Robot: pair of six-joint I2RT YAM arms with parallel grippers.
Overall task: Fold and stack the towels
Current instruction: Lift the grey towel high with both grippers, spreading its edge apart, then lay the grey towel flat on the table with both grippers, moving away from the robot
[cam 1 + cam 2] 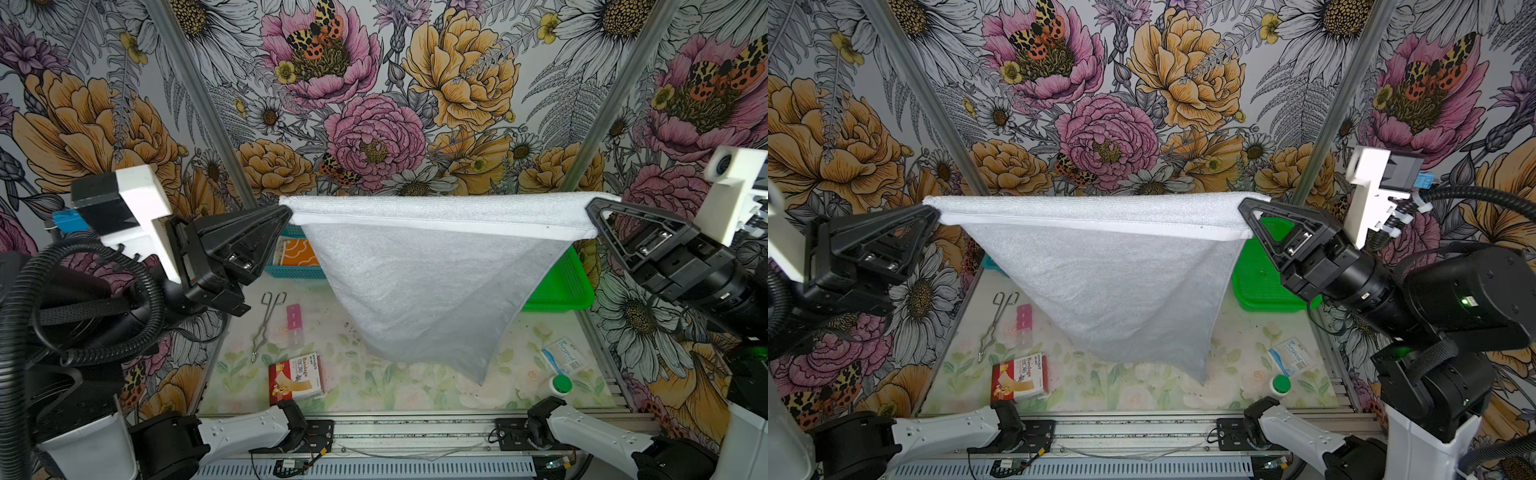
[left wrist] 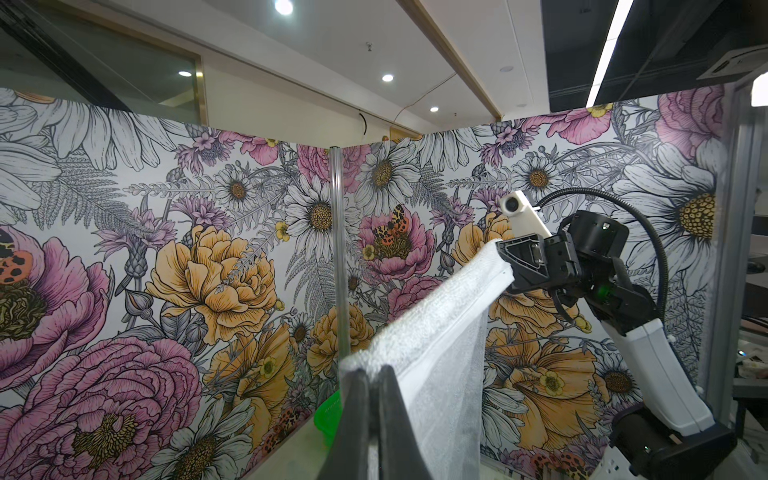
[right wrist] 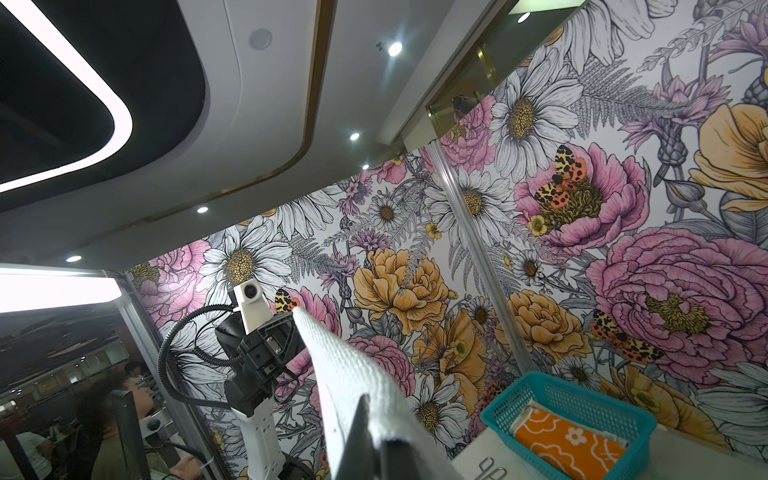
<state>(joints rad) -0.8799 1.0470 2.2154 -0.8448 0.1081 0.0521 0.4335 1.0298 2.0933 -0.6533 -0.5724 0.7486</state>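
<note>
A plain grey towel (image 1: 424, 286) (image 1: 1117, 291) hangs high above the table, stretched taut between both arms, its loose part drooping to a point. My left gripper (image 1: 289, 212) (image 1: 936, 215) (image 2: 376, 372) is shut on the towel's left top corner. My right gripper (image 1: 590, 210) (image 1: 1244, 210) (image 3: 372, 409) is shut on the right top corner. An orange towel with white flowers (image 3: 569, 446) (image 1: 300, 252) lies folded in a teal basket (image 3: 582, 401) at the back left. The cream towel is out of view.
On the table lie metal tongs (image 1: 266, 322), a pink strip (image 1: 294, 318), a red-and-white bandage box (image 1: 296, 378), a surgical packet (image 1: 563, 357) and a green-capped bottle (image 1: 561, 385). A green basket (image 1: 561, 284) sits back right. Floral walls enclose the cell.
</note>
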